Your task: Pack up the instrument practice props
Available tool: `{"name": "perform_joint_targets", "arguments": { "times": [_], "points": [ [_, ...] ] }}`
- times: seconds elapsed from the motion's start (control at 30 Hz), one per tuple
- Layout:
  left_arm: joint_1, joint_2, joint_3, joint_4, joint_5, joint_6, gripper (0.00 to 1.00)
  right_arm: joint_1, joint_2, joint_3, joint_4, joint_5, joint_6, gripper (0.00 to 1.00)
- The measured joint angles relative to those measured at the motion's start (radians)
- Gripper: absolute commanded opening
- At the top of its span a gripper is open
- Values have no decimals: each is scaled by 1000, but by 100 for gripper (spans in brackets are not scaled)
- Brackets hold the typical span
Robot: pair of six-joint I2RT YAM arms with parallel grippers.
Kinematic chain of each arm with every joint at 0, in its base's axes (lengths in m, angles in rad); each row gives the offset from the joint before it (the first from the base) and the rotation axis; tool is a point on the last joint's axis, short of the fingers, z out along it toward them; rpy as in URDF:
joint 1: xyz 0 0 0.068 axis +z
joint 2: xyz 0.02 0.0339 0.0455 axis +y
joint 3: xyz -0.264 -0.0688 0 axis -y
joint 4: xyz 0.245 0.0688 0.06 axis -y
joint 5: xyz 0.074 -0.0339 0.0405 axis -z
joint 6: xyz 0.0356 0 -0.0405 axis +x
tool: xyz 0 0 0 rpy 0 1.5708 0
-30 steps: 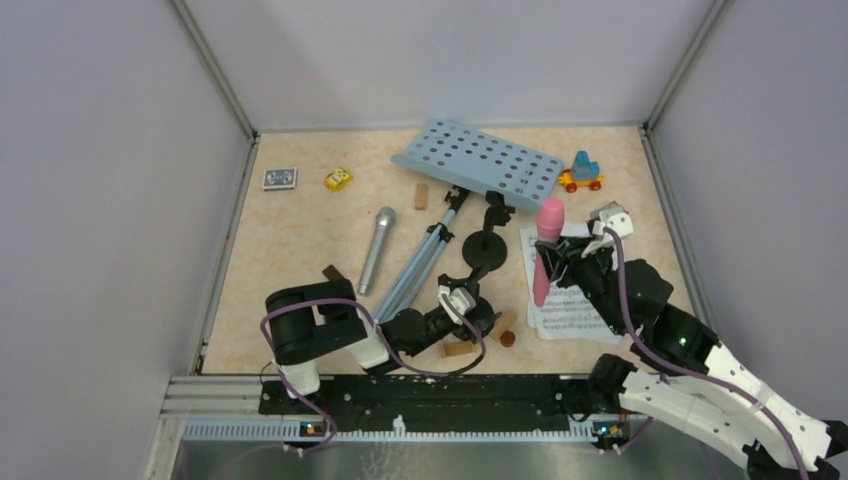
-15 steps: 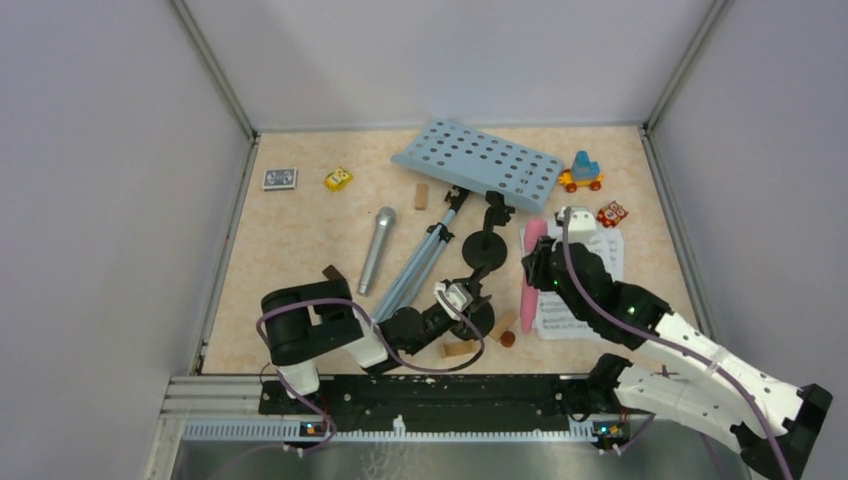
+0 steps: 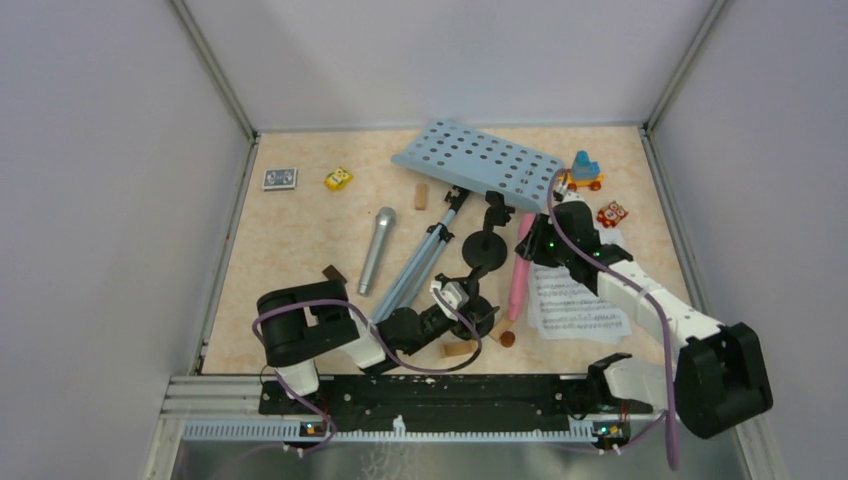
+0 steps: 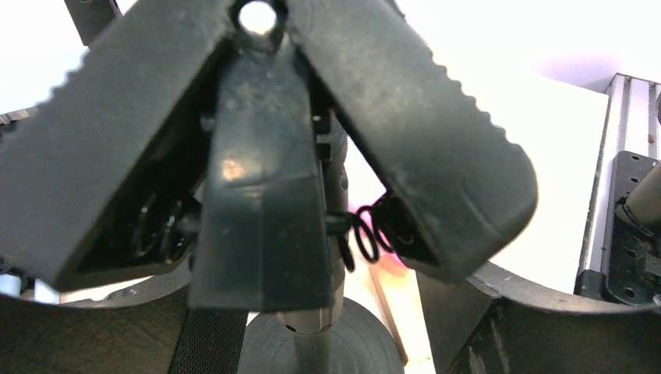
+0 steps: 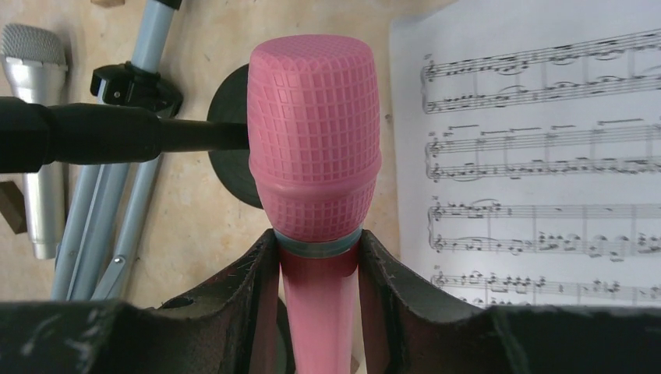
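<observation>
Right claw (image 3: 531, 244): clamped on the pink microphone (image 3: 518, 282), its two dark fingers (image 5: 256, 290) pressed against the handle just under the head.
Pink microphone: lay tilted along the left edge of the sheet music (image 3: 580, 305), head toward the far side. In the right wrist view its head (image 5: 314, 148) stood out just past the fingertips.
Left claw (image 3: 468, 312): low over the near mic holder (image 3: 480, 314). The holder's clip (image 4: 265, 195) filled the wrist view between the fingers, and I could not tell whether they pressed on it or stood apart.
Far mic holder (image 3: 486, 246): on the surface (image 3: 300, 260) just left of the pink microphone, its stem (image 5: 117, 132) running behind the pink head.
Music rack (image 3: 480, 160): at the far side, joined to the tripod legs (image 3: 420, 262), which slanted toward the left arm.
Silver microphone (image 3: 376, 248): flat, just left of the tripod legs.
Textures: the pink head had a moulded square grid with a pale ring beneath it. The clip's jaws were matte black with serrated edges and a coiled spring. The rack was pale blue, pierced with round holes. The silver head was fine mesh. The surface was pale, peach-marbled.
Shapes: both holders had flat round bases. The legs were slim grey-blue tubes.
Writing: the sheet music carried black printed staves and notes, with no readable words.
</observation>
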Motion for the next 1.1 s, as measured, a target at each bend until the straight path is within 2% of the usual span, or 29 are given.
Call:
{"name": "perform_joint_targets", "arguments": {
  "times": [0.17, 0.43, 0.53, 0.6, 0.67, 0.83, 1.0, 1.1],
  "points": [
    [0, -3, 0, 0, 3, -8, 73, -11, 146, 43, 65, -72, -27, 0],
    [0, -33, 19, -10, 2, -7, 64, -26, 205, 49, 132, -80, -49, 0],
    [0, -33, 31, -20, 0, -7, 76, -30, 237, 49, 148, -81, -55, 0],
    [0, -33, 40, -31, 2, -6, 96, -34, 244, 49, 146, -76, -58, 0],
    [0, -34, 53, -47, 8, -4, 99, -39, 233, 49, 145, -63, -63, 0],
    [0, -80, 52, -110, 54, -11, 99, -39, 83, 48, 98, 19, -84, 0],
    [1, -238, -44, -146, 193, -40, 99, -43, -228, 47, 100, 66, -138, 0],
    [1, -363, -87, -238, 261, -74, 99, -45, -396, 40, 172, 2, -203, 0]
  ]
}}
